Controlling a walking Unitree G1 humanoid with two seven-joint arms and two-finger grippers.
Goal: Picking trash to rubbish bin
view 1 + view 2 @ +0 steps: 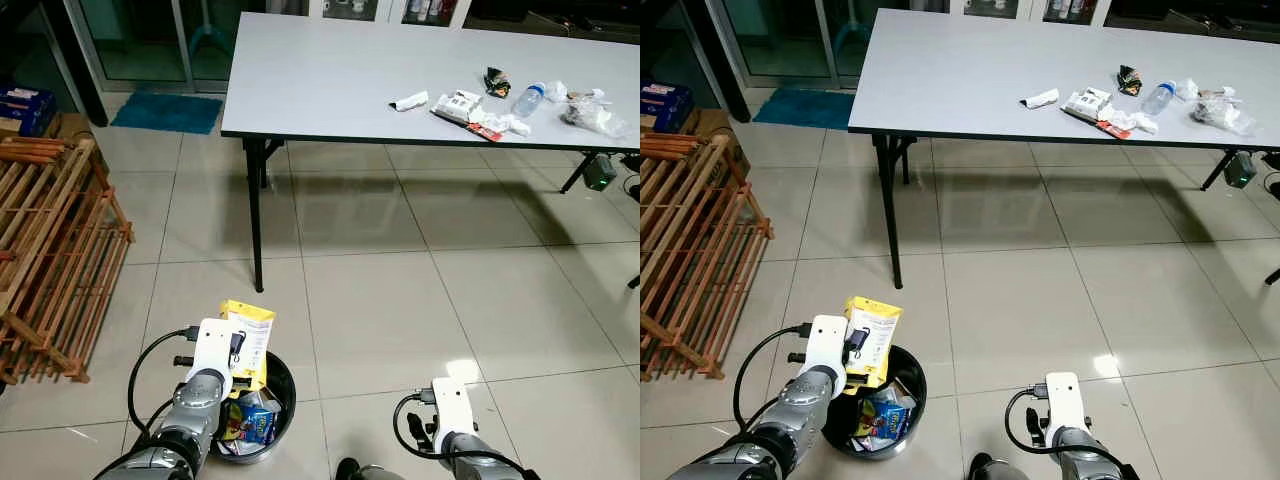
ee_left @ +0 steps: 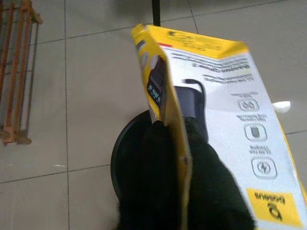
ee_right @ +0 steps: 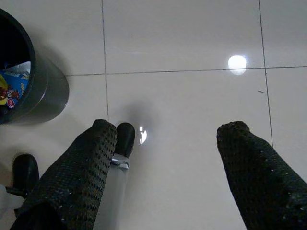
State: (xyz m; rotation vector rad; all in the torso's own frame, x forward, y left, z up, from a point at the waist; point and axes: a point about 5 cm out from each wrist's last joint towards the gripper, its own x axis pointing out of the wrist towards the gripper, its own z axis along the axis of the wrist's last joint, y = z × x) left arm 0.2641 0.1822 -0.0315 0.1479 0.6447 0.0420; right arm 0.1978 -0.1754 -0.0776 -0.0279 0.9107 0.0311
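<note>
My left gripper is shut on a yellow and white carton, holding it upright over the black rubbish bin on the floor. The bin holds colourful wrappers. In the left wrist view the carton stands between my black fingers, with the bin's rim below. My right gripper hangs open low over the tiles to the right of the bin. More trash lies on the grey table: a plastic bottle, wrappers and crumpled tissues.
A wooden rack leans at the left. The table's black leg stands just beyond the bin. A blue mat lies by the glass door. My own foot is under the right gripper. Open tiled floor spreads to the right.
</note>
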